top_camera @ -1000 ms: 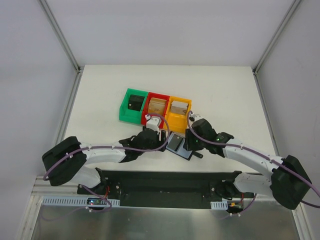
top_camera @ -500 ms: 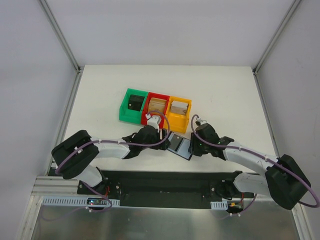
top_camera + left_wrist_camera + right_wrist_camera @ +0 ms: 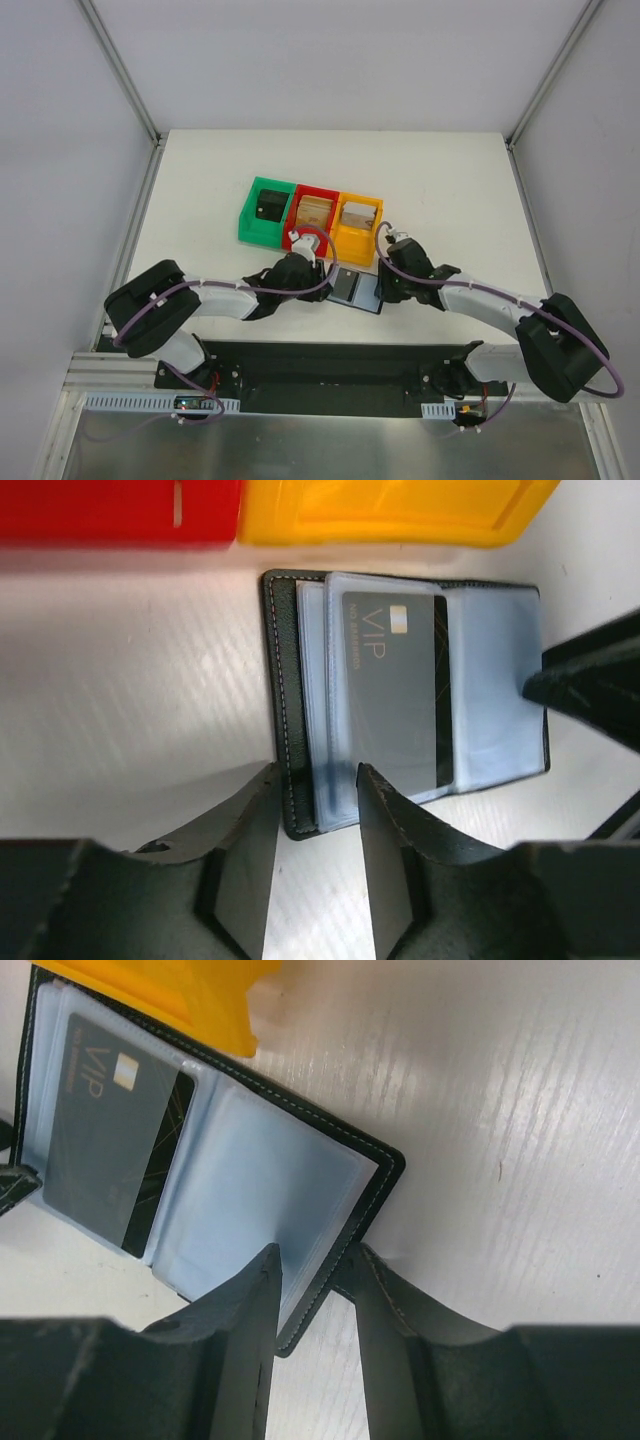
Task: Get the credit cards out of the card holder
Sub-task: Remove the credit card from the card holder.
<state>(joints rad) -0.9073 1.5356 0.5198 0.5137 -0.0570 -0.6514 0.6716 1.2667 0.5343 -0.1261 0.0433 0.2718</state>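
The card holder [image 3: 490,695] lies open and flat on the tabletop [image 3: 450,190], its clear sleeves facing up. Its far edge is just beside the yellow bin [image 3: 400,510] and near the red bin [image 3: 100,510]. One grey card marked VIP [image 3: 395,685] sits in a sleeve on the left half. The sleeves of the right half look empty.

The left hand [image 3: 315,780] is low over the holder's near left corner, fingers part-way apart with the stitched edge and a sleeve between them. The right hand [image 3: 315,1255] stands astride the outer edge of the right flap in the same way. Neither wrist view shows whether the fingers pinch the holder or only bracket it.

The step appears to be steadying the holder so the card can be drawn out. It would go best with the right hand pinning its flap to the tabletop. The left hand would then grip the card itself, not sleeve or leather, and pull along the pocket. I cannot tell which way that pocket opens. The plastic looks slippery, so a shallow pinch risks dragging the whole holder.
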